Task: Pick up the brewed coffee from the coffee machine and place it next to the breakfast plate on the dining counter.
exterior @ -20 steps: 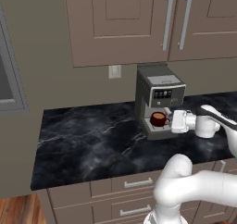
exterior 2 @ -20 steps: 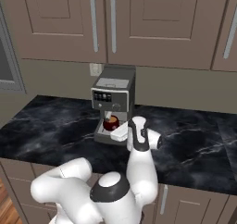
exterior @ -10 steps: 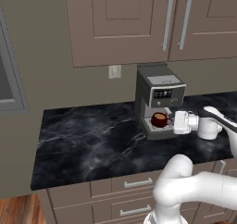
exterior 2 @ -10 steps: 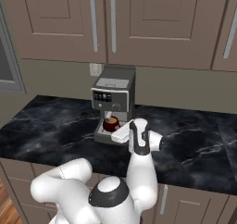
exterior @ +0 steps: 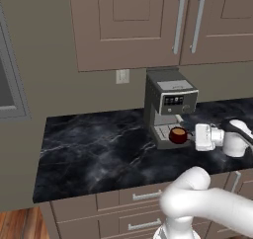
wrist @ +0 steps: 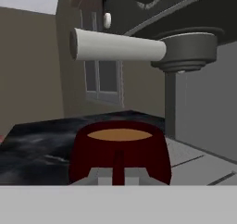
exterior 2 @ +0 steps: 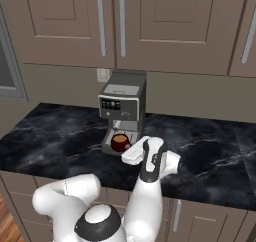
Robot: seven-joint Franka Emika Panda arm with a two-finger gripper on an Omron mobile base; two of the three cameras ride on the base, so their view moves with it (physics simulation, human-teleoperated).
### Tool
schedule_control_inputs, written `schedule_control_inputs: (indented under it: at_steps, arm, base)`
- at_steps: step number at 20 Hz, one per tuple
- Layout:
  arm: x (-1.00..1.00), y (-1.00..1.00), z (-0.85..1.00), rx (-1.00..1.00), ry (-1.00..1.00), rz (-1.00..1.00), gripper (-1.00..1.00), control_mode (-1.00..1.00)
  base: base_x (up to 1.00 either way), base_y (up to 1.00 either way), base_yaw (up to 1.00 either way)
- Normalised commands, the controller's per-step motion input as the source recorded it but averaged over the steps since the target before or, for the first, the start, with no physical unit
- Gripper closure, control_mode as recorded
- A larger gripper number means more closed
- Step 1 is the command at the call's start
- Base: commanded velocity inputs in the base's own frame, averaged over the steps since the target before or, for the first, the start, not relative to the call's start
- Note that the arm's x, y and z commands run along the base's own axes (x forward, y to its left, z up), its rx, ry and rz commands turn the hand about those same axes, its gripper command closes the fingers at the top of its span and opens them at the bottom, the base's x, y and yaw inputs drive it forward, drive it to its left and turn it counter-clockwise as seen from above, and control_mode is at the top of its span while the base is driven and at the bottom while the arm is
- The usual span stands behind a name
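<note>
tool (wrist: pixel 118 176) clamping handle, dark red mug (wrist: pixel 119 150), tan liquid

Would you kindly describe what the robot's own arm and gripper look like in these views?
The arm is glossy white, built of rounded, bulbous links, with dark grey bands at the joints and a dark cap on the base link nearest the camera. The boxy white hand carries the gripper, whose small finger tips read pale grey in the hand view. No cables or markings are visible.
</note>
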Motion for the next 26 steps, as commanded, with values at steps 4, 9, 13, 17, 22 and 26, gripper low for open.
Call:
schedule_control_inputs:
  at_steps: [4, 9, 13, 17, 22, 26]
  arm:
    - [-0.38, -0.27, 0.19, -0.08, 0.00, 0.00, 1.00, -1.00]
    - [-0.49, -0.33, 0.40, -0.08, -0.09, 0.00, 1.00, -1.00]
    - [-0.54, -0.29, 0.61, -0.03, -0.18, 0.00, 1.00, -1.00]
    - [-0.73, -0.25, 0.65, -0.01, -0.22, 0.03, 1.00, -1.00]
    - [-0.57, 0.01, 0.74, 0.00, -0.11, 0.12, 1.00, -1.00]
    - [-0.22, 0.45, 0.71, 0.00, 0.00, 0.14, 1.00, -1.00]
  base:
    - [0.00, 0.00, 0.00]
    - [0.00, 0.00, 0.00]
    - [0.00, 0.00, 0.00]
    - [0.00, 0.00, 0.00]
    - [0.00, 0.00, 0.00]
    - [0.00, 0.00, 0.00]
